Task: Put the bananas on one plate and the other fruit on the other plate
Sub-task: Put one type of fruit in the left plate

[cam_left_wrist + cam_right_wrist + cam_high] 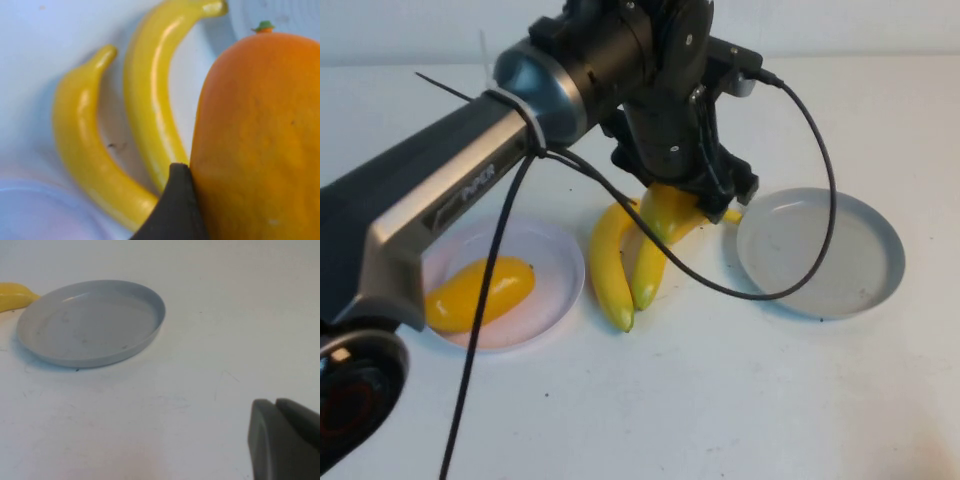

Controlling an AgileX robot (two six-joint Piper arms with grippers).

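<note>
Two bananas (608, 265) (648, 272) lie side by side on the table between the plates, and the left wrist view shows both bananas (85, 150) (150, 95) as well. My left gripper (705, 200) is shut on an orange-yellow fruit (665, 212) over their far ends. A dark finger (175, 210) presses against that fruit (255, 135). A second orange-yellow fruit (480, 292) lies on the pale pink plate (560, 250) at the left. The grey-blue plate (820, 250) at the right holds nothing. My right gripper (280, 440) is shut, low over bare table, out of the high view.
The left arm and its black cable (790, 270) reach across the pink plate and loop over the near rim of the grey-blue plate (90, 322). A banana end (12, 295) lies just beside that plate. White tabletop (720, 400) stretches along the front.
</note>
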